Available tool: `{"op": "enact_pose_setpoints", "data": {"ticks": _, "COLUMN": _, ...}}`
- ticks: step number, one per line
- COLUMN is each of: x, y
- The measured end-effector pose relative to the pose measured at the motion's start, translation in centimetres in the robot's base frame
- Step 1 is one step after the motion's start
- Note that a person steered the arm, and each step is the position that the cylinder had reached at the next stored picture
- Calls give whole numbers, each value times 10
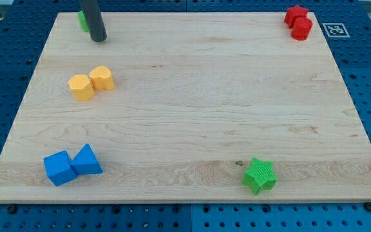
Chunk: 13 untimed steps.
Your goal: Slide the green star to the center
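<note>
The green star (259,175) lies near the view's bottom edge of the wooden board (192,96), right of the middle. My tip (98,39) is at the view's top left, far from the star. It stands just right of a second green block (82,20), which the rod partly hides; its shape cannot be made out.
Two yellow blocks (91,82) touch each other at the left. A blue cube (60,167) and a blue triangular block (87,160) sit together at the bottom left. Two red blocks (298,22) sit at the top right corner. A fiducial marker (335,29) lies off the board there.
</note>
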<state>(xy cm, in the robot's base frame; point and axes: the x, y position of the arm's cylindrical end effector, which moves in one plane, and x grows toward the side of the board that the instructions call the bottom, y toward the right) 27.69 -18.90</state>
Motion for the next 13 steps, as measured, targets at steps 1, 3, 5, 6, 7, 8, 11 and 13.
{"op": "enact_pose_setpoints", "data": {"ticks": 1, "x": 0, "y": 3}}
{"op": "enact_pose_setpoints", "data": {"ticks": 3, "x": 11, "y": 34}}
{"op": "enact_pose_setpoints", "data": {"ticks": 5, "x": 50, "y": 43}}
{"op": "enact_pose_setpoints", "data": {"ticks": 6, "x": 78, "y": 83}}
{"op": "enact_pose_setpoints", "data": {"ticks": 7, "x": 85, "y": 99}}
{"op": "enact_pose_setpoints", "data": {"ticks": 8, "x": 85, "y": 99}}
{"op": "enact_pose_setpoints", "data": {"ticks": 11, "x": 119, "y": 167}}
{"op": "enact_pose_setpoints", "data": {"ticks": 13, "x": 140, "y": 204}}
